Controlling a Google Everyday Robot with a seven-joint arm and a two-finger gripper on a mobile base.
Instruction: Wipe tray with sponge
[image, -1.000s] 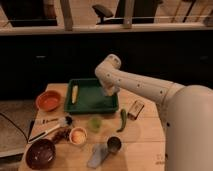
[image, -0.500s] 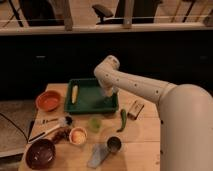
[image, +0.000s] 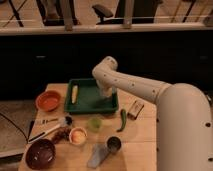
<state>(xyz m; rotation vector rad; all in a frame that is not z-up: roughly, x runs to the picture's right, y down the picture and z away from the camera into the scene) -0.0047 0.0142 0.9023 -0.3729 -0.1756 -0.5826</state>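
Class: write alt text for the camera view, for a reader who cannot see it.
A white robot arm reaches its gripper down into the right part of a dark green tray on a wooden table. A corn cob lies at the tray's left.

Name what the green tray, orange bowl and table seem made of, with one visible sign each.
The tray: probably matt plastic; uniform dark green, moulded raised rim. The orange bowl: plastic or glazed ceramic; smooth even colour leaves it open. The table: wood; pale planks with seams. The tool sits low over the tray's right part.
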